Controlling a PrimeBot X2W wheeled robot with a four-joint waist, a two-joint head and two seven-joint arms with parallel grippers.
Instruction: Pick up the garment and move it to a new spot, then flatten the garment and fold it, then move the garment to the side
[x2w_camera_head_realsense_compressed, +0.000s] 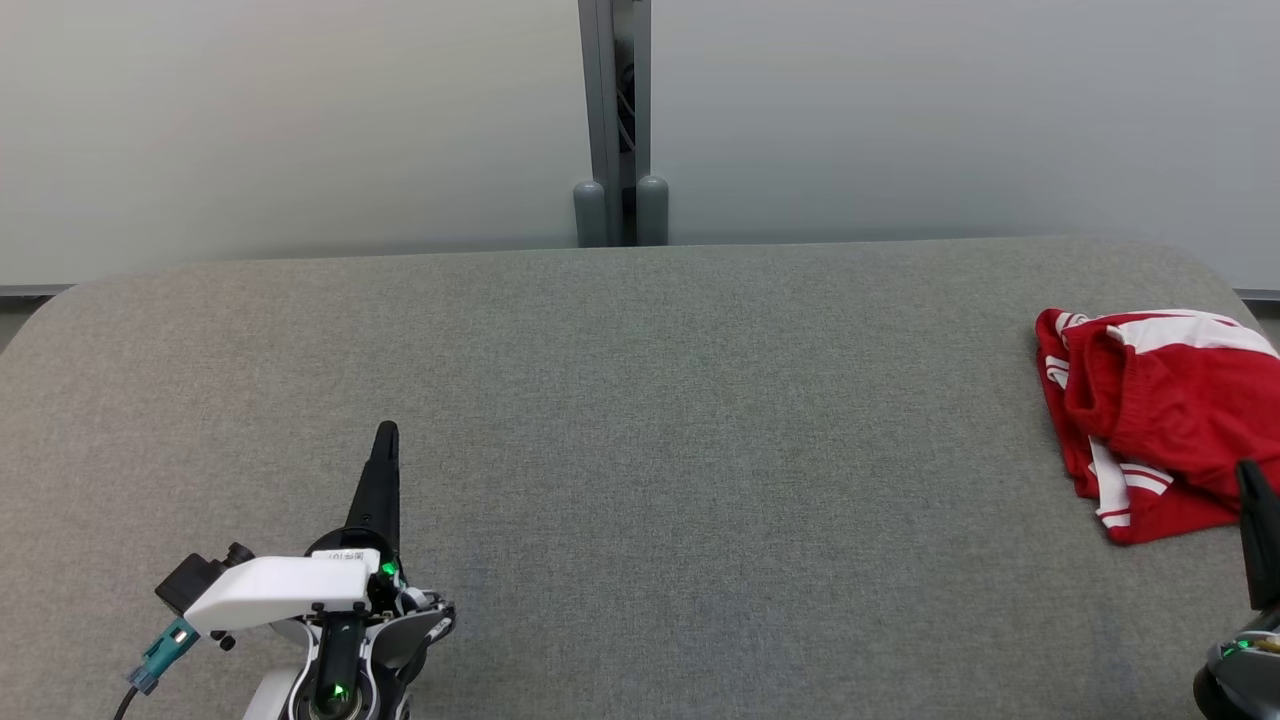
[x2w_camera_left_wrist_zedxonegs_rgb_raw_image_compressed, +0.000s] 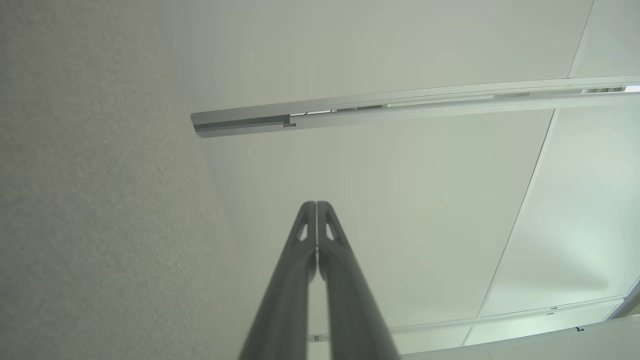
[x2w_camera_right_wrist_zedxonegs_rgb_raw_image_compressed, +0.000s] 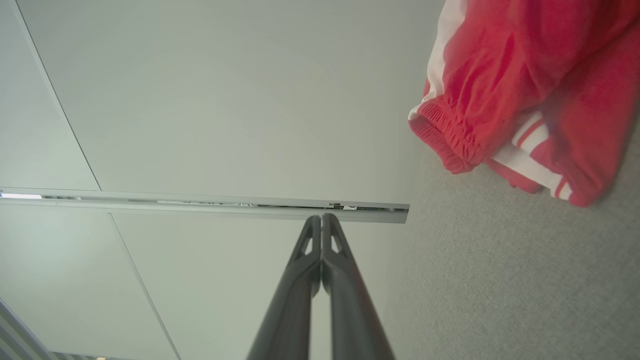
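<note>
A red garment (x2w_camera_head_realsense_compressed: 1150, 420) with white stripes lies bunched at the right edge of the grey fabric surface (x2w_camera_head_realsense_compressed: 640, 400); in the right wrist view the garment (x2w_camera_right_wrist_zedxonegs_rgb_raw_image_compressed: 530, 85) shows its elastic cuff at the upper right. My left gripper (x2w_camera_head_realsense_compressed: 386, 432) rests low at the lower left, shut and empty, far from the garment. In its own wrist view the left gripper (x2w_camera_left_wrist_zedxonegs_rgb_raw_image_compressed: 316, 204) has both fingers pressed together. My right gripper (x2w_camera_head_realsense_compressed: 1250, 470) rises at the lower right, just in front of the garment, apart from it. The right gripper (x2w_camera_right_wrist_zedxonegs_rgb_raw_image_compressed: 321, 217) is shut with nothing in it.
Pale wall panels stand behind the surface, joined by a grey post (x2w_camera_head_realsense_compressed: 615, 120) at the middle back. The surface's rounded far right corner and right edge lie near the garment. Wide bare grey fabric stretches between the two grippers.
</note>
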